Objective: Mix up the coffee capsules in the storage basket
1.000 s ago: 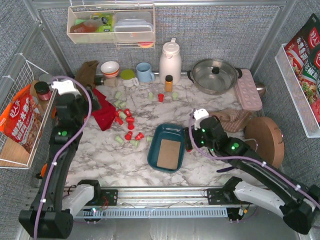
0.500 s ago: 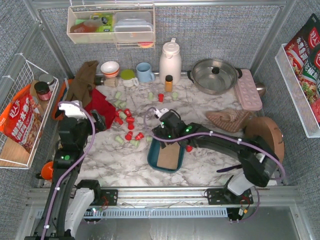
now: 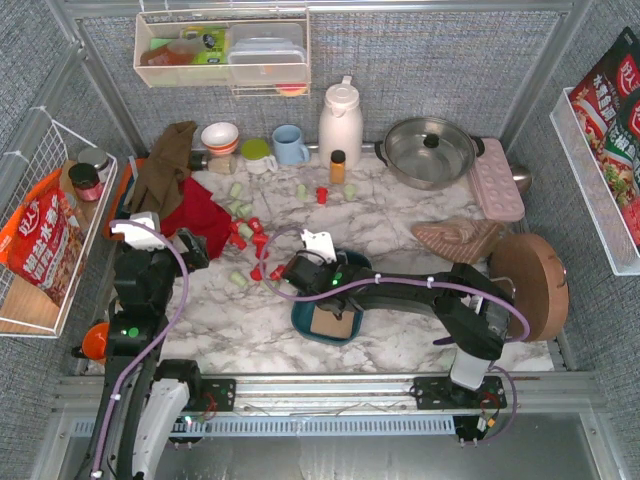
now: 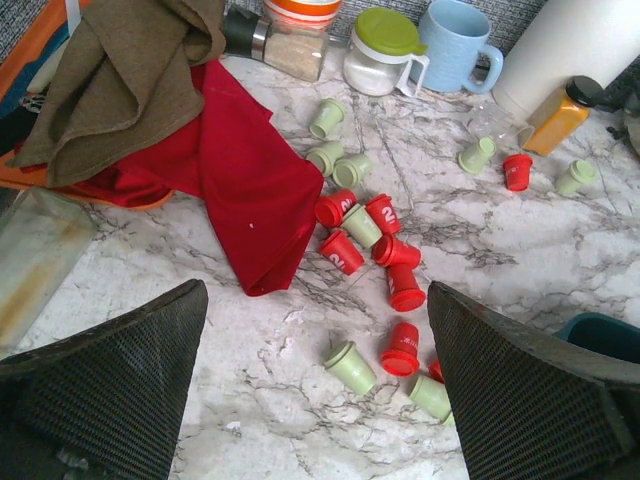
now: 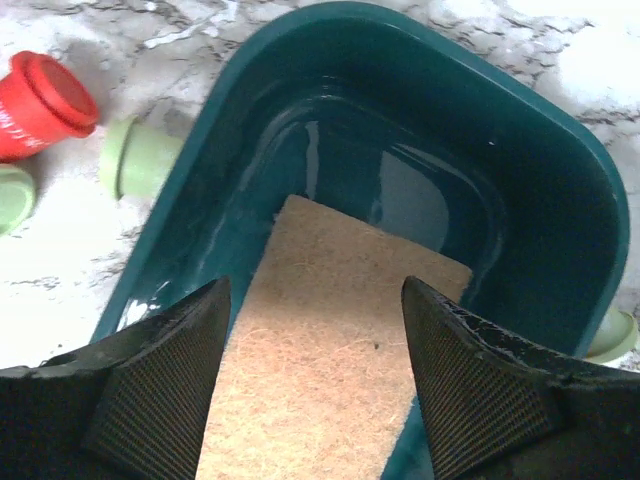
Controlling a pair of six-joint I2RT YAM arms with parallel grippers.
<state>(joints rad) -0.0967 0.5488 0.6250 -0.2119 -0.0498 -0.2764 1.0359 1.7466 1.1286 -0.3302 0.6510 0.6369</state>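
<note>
- Top view: right fingers (image 3: 290, 275) hang over the storage basket (image 3: 303, 322). Coffee capsules (image 3: 258, 240) lie on the surface (image 3: 400, 215) between them and the left fingers (image 3: 193, 247).
- Left wrist: left fingers (image 4: 120, 370) wide apart, empty. Red and green coffee capsules (image 4: 345, 250) scattered ahead.
- Right wrist: right fingers (image 5: 160, 370) apart, empty. Below them, the storage basket (image 5: 560, 180) holds a brown mat (image 5: 320, 330). Three coffee capsules (image 5: 40, 100) lie outside it, to their left.

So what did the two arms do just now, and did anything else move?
The right arm swung left from beside the storage basket to above it; the right gripper hangs open and empty over its brown mat. The left arm drew back toward its base, the left gripper wide open. Nothing was grasped. The basket and the scattered coffee capsules seem unmoved.
</note>
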